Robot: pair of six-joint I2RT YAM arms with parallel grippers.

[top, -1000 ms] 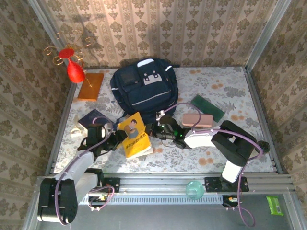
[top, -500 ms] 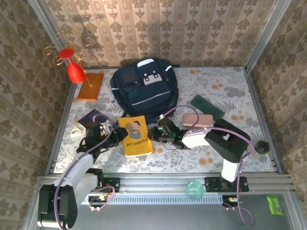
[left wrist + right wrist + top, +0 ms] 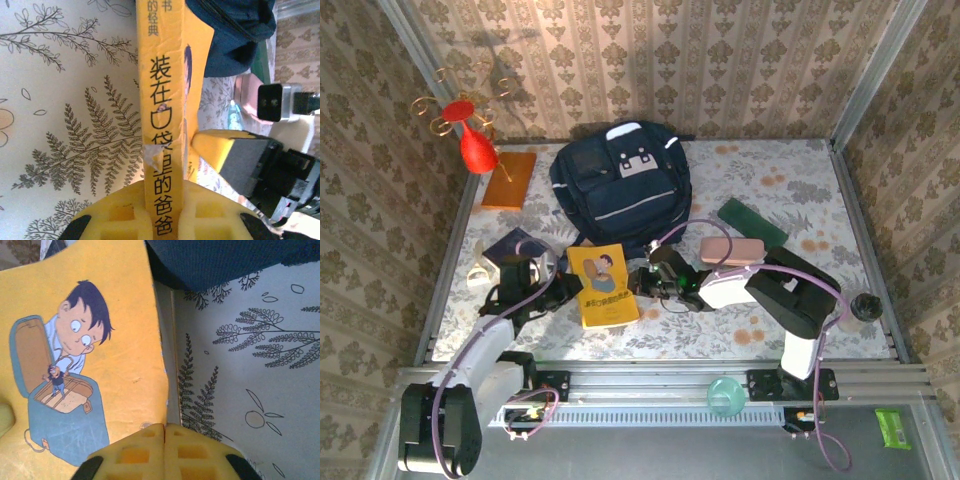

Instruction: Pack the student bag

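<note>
So, top view: student bag point(image 3: 620, 185) lay just beyond the yellow book point(image 3: 602, 285), book's long axis pointing at it. L wrist: left jaws clenched on book's spine. R wrist: right jaws closed at cover edge, cdn't tell if pinching.

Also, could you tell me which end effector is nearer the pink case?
Right. The right end effector sits just left of the pink case; the left end effector is at the left edge of the yellow book, farther left.

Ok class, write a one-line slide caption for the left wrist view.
Left gripper clamps the yellow book by its spine, bag beyond.
</note>
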